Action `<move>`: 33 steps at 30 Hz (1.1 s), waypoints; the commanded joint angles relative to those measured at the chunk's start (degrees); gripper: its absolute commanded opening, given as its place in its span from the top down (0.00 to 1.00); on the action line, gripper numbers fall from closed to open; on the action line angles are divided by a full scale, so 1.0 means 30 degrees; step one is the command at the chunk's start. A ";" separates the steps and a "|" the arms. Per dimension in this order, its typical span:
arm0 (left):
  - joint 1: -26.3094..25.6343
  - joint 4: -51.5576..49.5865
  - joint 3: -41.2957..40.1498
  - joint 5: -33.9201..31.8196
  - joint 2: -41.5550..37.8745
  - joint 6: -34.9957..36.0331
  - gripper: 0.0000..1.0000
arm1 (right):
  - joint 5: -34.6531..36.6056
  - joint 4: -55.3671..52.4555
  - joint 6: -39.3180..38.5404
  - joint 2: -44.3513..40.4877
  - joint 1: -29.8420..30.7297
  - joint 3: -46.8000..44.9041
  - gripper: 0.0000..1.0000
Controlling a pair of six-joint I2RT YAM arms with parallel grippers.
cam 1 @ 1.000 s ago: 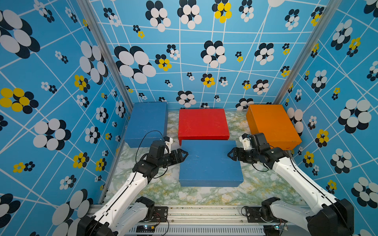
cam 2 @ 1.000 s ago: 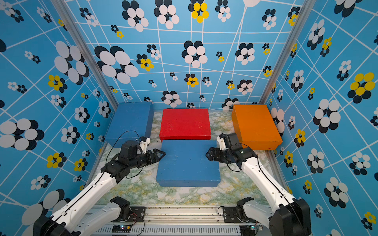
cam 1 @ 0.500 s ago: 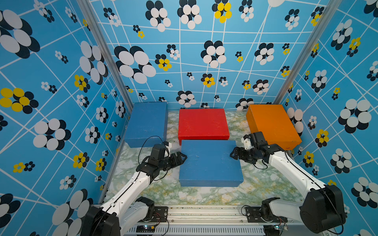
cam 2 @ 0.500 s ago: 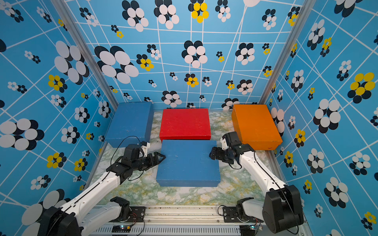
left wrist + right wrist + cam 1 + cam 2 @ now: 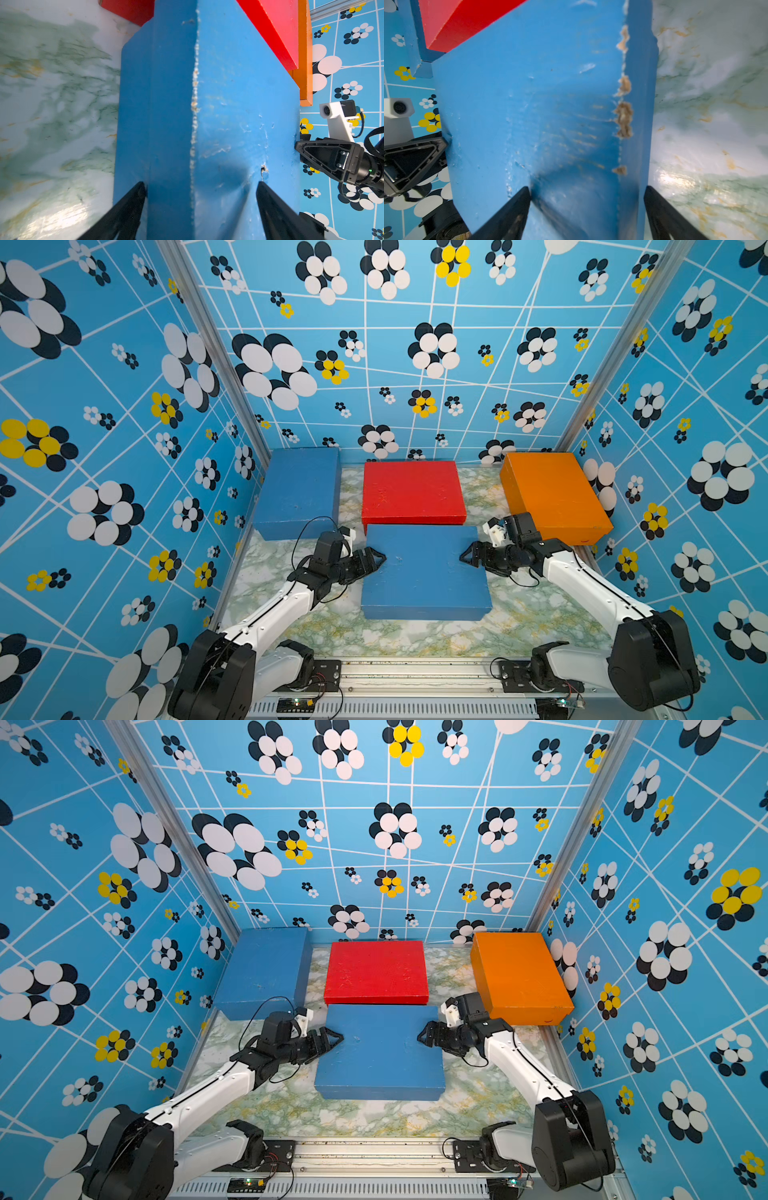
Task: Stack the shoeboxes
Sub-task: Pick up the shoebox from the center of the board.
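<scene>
In both top views four shoeboxes lie on the marbled desk (image 5: 415, 635), none stacked: two blue, one red, one orange. The far blue shoebox (image 5: 297, 489) sits at 10 o'clock, the red shoebox (image 5: 411, 493) at 12 and the orange shoebox (image 5: 552, 493) at 2. The near blue shoebox (image 5: 424, 572) lies mid-desk toward 6, and its far edge meets the red one's front edge. Whether they touch or overlap is hard to judge.

Two arms reach in. The left fingers (image 5: 372, 561) are at the near box's 9 o'clock end and the right fingers (image 5: 471, 558) at its 3 o'clock end. Only each pair's upper finger shows, lying over the lid. The lower one is hidden.

The left wrist view shows both left fingers (image 5: 128, 207) spread wide and straddling the near blue shoebox (image 5: 239, 104), one on its top face and one at its lower edge. The red shoebox (image 5: 276, 31) and the orange shoebox (image 5: 304, 62) are cut off, and the right fingers (image 5: 324, 155) show only in part.

In the right wrist view the right fingers (image 5: 508, 214) straddle the same box (image 5: 529, 104) likewise. The left fingers (image 5: 411, 160) are cropped, and only a corner of the red shoebox (image 5: 467, 20) shows. No view makes clear whether the box is off the desk (image 5: 706, 104).
</scene>
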 commanded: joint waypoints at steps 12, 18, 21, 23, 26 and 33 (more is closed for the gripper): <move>-0.0218 0.1141 -0.0300 0.0987 -0.1391 -0.0718 0.23 | -0.2919 0.0706 0.1513 -0.1507 0.0141 -0.1251 0.27; -0.0252 0.1424 -0.0149 0.1394 -0.2079 -0.1076 0.24 | -0.2994 0.0374 0.1883 -0.2610 0.0287 -0.0879 0.27; -0.0270 0.1249 0.0119 0.1575 -0.2733 -0.1256 0.24 | -0.2938 0.0270 0.2097 -0.2881 0.0365 -0.0630 0.27; -0.0264 0.0734 0.0509 0.1546 -0.3221 -0.1202 0.24 | -0.2856 0.0067 0.2099 -0.2971 0.0493 -0.0349 0.27; -0.0268 0.0244 0.0969 0.1603 -0.3764 -0.1255 0.25 | -0.2831 -0.0073 0.2128 -0.3002 0.0614 -0.0089 0.27; -0.0311 -0.0718 0.1975 0.1532 -0.4733 -0.1258 0.25 | -0.2907 -0.0181 0.2508 -0.3378 0.0761 0.0728 0.27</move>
